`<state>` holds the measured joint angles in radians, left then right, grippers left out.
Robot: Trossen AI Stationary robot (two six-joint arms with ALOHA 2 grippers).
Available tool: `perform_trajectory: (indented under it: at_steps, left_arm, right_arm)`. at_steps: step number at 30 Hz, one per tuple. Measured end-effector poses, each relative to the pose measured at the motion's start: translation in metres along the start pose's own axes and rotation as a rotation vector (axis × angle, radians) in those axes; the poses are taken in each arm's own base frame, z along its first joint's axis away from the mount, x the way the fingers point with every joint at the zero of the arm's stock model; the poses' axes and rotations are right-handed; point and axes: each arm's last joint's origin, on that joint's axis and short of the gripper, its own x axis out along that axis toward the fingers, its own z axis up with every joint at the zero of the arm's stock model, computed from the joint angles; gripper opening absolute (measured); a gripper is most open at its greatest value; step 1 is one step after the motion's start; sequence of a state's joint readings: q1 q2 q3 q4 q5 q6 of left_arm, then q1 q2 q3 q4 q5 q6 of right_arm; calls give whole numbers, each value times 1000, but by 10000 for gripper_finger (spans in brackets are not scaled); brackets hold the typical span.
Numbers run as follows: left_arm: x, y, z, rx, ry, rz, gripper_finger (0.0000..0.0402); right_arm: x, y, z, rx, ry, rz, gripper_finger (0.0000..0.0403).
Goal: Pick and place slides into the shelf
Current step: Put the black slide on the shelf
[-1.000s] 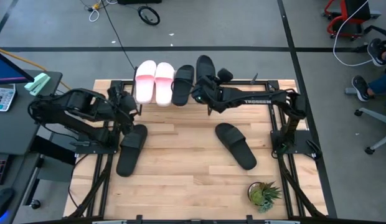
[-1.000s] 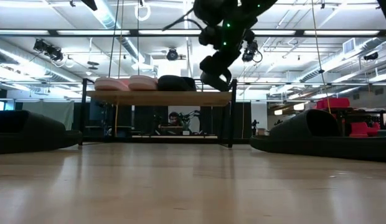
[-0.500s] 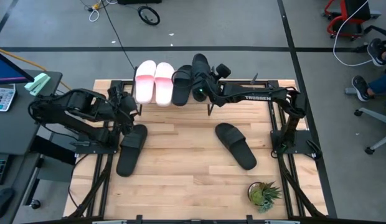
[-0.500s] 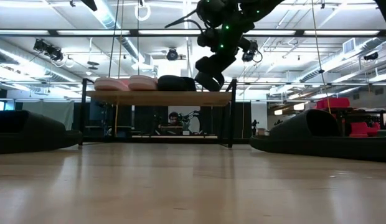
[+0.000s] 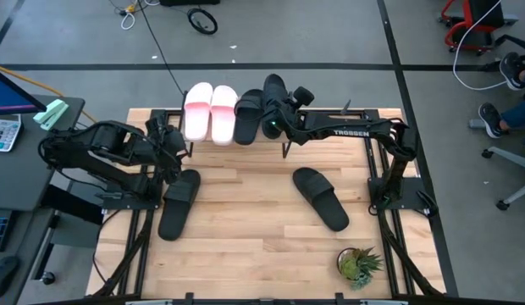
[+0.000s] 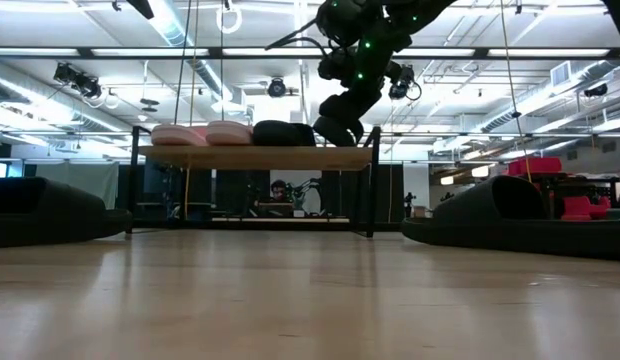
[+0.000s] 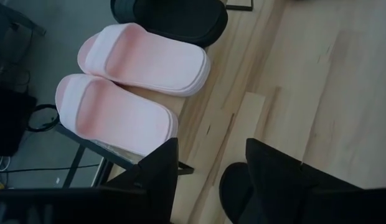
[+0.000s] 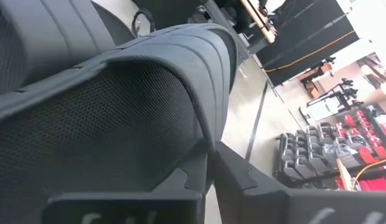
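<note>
While the right gripper (image 5: 275,108) is clamped on a black slide (image 5: 276,91) above the shelf (image 6: 255,157), premature release risks it toppling off the right end.

The fingertips of the right gripper (image 5: 272,108) are hidden from above by the arm's own wrist, and whether the held black slide (image 8: 106,106) touches the shelf (image 6: 255,157) cannot be told. In the right wrist view that slide is cut off by the frame (only ribbed strap and mesh are seen). The left gripper (image 7: 211,180) is cut at the picture's bottom, a black slide (image 7: 238,190) half hidden behind it.
</note>
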<state>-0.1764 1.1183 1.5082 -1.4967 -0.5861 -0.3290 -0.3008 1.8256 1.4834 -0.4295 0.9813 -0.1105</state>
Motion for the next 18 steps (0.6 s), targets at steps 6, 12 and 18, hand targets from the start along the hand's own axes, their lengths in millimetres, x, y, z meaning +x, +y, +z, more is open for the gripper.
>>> perform_trajectory:
  at_steps: [6, 12, 18]
  left_arm:
    - [0, 0, 0, 1, 2, 1, 189]
    - [0, 0, 0, 1, 2, 1, 187]
    - [0, 0, 0, 1, 2, 1, 193]
  right_arm:
    - [0, 1, 0, 2, -4, 31, 28]
    - [-1, 2, 0, 2, -6, 48, 28]
    - [-1, 2, 0, -2, -7, 94, 30]
